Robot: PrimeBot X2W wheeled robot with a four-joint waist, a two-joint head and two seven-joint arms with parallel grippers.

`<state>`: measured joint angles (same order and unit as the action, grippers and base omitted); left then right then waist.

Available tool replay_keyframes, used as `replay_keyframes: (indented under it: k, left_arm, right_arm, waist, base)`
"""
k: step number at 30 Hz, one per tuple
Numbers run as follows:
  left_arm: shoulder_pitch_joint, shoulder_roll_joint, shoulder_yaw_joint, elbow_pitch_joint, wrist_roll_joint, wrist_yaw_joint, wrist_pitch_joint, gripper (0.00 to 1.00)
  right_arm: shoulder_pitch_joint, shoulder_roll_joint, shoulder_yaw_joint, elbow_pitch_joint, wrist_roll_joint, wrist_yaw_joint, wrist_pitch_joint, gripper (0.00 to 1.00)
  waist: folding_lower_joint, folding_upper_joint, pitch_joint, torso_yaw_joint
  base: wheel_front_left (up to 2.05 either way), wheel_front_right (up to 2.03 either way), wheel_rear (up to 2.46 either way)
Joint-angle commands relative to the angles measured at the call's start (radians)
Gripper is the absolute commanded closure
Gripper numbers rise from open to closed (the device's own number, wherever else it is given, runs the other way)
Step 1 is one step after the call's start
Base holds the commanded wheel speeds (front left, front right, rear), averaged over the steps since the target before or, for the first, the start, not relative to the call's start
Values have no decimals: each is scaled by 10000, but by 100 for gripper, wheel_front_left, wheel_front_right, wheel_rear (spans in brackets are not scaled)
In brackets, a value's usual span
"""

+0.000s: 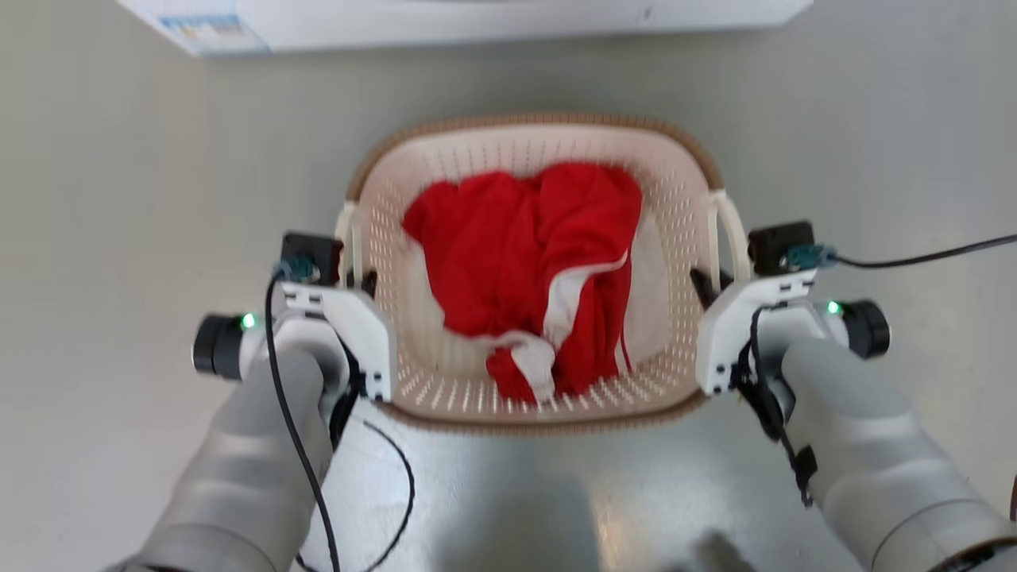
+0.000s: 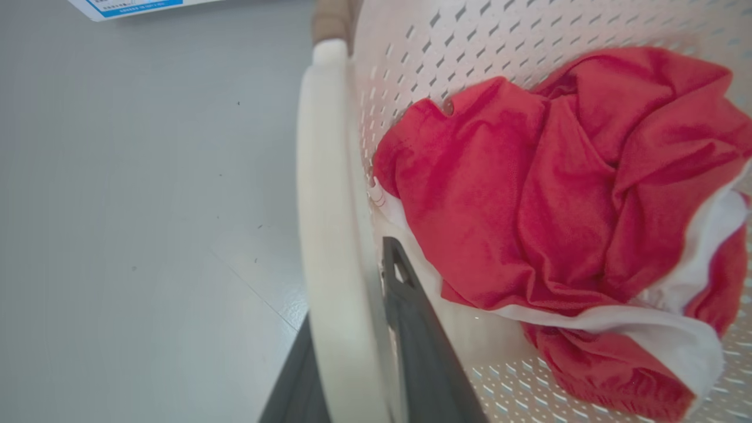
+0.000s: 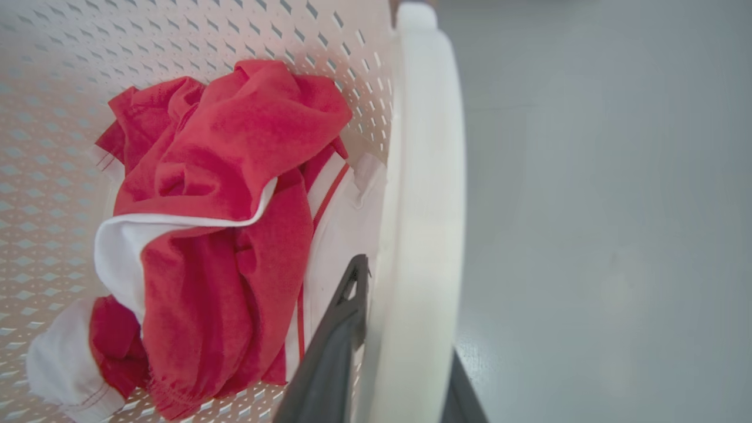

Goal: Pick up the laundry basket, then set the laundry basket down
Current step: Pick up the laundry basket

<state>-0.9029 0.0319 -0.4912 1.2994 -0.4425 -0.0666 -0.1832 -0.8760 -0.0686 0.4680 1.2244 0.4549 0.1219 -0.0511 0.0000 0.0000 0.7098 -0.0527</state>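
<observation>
Cream perforated plastic laundry basket point(image 1: 524, 147), brown woven-look rim, centre of head view over grey floor point(image 1: 103, 199); lifted or resting, cannot tell. Crumpled red-and-white garment point(image 1: 516, 254) inside. Left gripper point(image 1: 361, 280) at basket's 9 o'clock, fingers clamped either side of white left handle point(image 2: 329, 176). Right gripper point(image 1: 705, 286) at 3 o'clock, same clamp on white right handle point(image 3: 426, 176). White appliance point(image 1: 477, 20) at 12.

Bright, even light. The head view is softly blurred, with a pale sheen on the floor point(image 1: 508, 485) below the basket point(image 1: 540, 121). Both wrist views bulge at the edges; the near handle point(image 2: 329, 235) looks soft
</observation>
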Motion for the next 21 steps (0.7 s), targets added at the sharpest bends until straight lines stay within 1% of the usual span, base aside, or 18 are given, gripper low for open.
replay_keyframes:
  k: [1,2,10,15,21]
  left_arm:
    - [486,209,38,-91,-73,36,41,100]
    - [486,209,38,-91,-73,36,41,100]
    - [1758,187,5,-89,-681,-16,328,100]
    - [2668,185,-410,-199,-973,-57,604,100]
    - [3789,184,-988,-620,-1479,65,986,100]
  right_arm:
    - [594,183,360,-34,63,88,102,100]
    - [594,183,360,-34,63,88,102,100]
    - [1518,183,969,-37,533,88,587,100]
    - [2242,183,1508,-160,801,88,1027,100]
    - [3049,183,2061,-292,1075,88,1511,100]
  waist:
    - [0,0,-898,-89]
    - [0,0,-898,-89]
    - [0,0,-2553,-137]
    - [0,0,-3608,-125]
    - [0,0,-4796,-59]
  base:
    - [0,0,0]
    - [0,0,0]
    - [0,0,0]
    - [0,0,0]
    - [0,0,0]
